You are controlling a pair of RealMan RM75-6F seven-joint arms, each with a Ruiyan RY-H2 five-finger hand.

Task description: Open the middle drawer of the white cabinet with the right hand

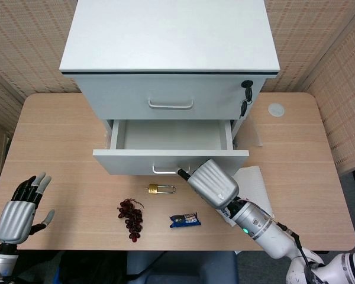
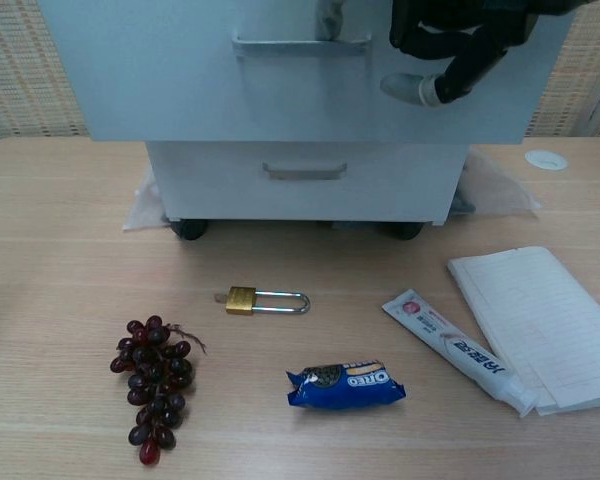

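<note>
The white cabinet (image 1: 168, 35) stands at the back of the table. Its middle drawer (image 1: 170, 161) is pulled out and shows an empty inside. My right hand (image 1: 212, 182) has its fingers hooked on the drawer's metal handle (image 1: 165, 171). In the chest view the drawer front (image 2: 180, 80) fills the top, with the handle (image 2: 300, 43) and the dark fingers of my right hand (image 2: 448, 40) in front of it. My left hand (image 1: 19, 210) rests at the table's near left corner, fingers spread and holding nothing.
On the table in front of the cabinet lie a brass padlock (image 2: 265, 300), a bunch of dark grapes (image 2: 153, 385), a blue Oreo pack (image 2: 346, 384), a toothpaste tube (image 2: 458, 350) and white paper (image 2: 540, 320). A key (image 1: 247, 89) sits in the top drawer's lock.
</note>
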